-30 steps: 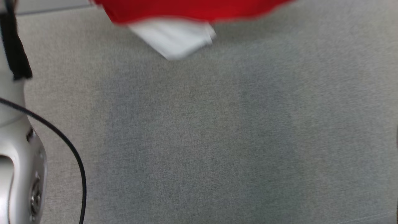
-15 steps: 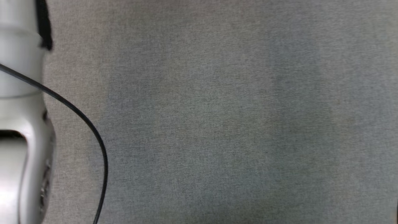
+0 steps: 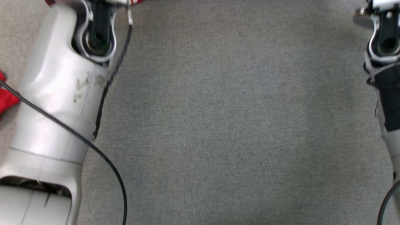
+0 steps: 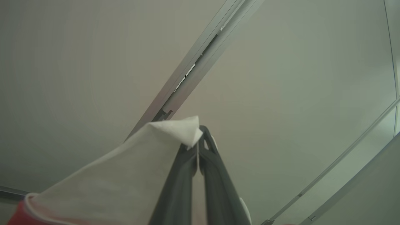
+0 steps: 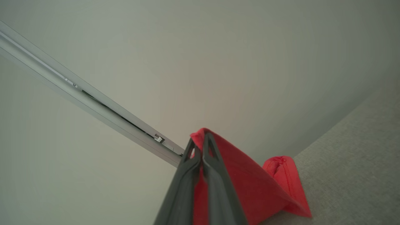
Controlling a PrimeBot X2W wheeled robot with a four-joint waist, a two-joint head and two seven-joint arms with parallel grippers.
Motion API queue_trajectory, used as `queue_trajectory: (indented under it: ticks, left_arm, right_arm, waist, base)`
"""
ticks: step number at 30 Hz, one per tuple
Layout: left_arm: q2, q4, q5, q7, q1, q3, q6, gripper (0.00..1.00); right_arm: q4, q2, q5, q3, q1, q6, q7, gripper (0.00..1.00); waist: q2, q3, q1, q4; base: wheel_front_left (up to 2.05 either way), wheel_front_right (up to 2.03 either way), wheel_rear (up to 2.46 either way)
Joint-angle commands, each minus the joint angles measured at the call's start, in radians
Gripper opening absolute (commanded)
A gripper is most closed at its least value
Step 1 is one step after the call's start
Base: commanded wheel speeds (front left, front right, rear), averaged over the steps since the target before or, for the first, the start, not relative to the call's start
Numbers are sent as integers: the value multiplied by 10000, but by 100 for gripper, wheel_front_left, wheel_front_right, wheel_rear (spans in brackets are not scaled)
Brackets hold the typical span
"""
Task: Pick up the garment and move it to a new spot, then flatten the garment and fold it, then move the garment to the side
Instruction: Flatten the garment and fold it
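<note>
The garment is red with a white part. In the left wrist view my left gripper is shut on a white corner of the garment, which hangs down to the lower left, where a red edge begins. My right gripper is shut on a red fold of the garment; the cloth drapes down to the grey surface. In the head view a red scrap of the garment lies behind my left forearm. My right forearm runs up the right edge.
A grey fabric surface spreads between the two arms. A black cable loops from the left arm across its lower left. Beyond the grippers stands a pale wall with a metal rail, also seen as a rail in the right wrist view.
The head camera has moved. The red and white cloth seen at the top a second ago has left the picture. Both forearms now reach up the sides.
</note>
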Motion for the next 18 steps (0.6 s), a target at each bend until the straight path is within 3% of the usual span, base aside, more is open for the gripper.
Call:
queue_trajectory:
  ticks: [1, 18]
  left_arm:
    - [173, 8, -76, -21, 400, -152, -37, 0]
    - [1469, 1901, 1753, 554, 4082, -3367, -28, 0]
  right_arm:
    - [-8, -97, 211, 19, 392, 22, -59, 0]
    - [1187, -768, 1143, 1365, 3657, 20, 282, 0]
  waist:
    - [0, -320, -1, 0]
    - [0, -2466, -1, 20]
  base:
    - [0, 0, 0]
    - [0, 0, 0]
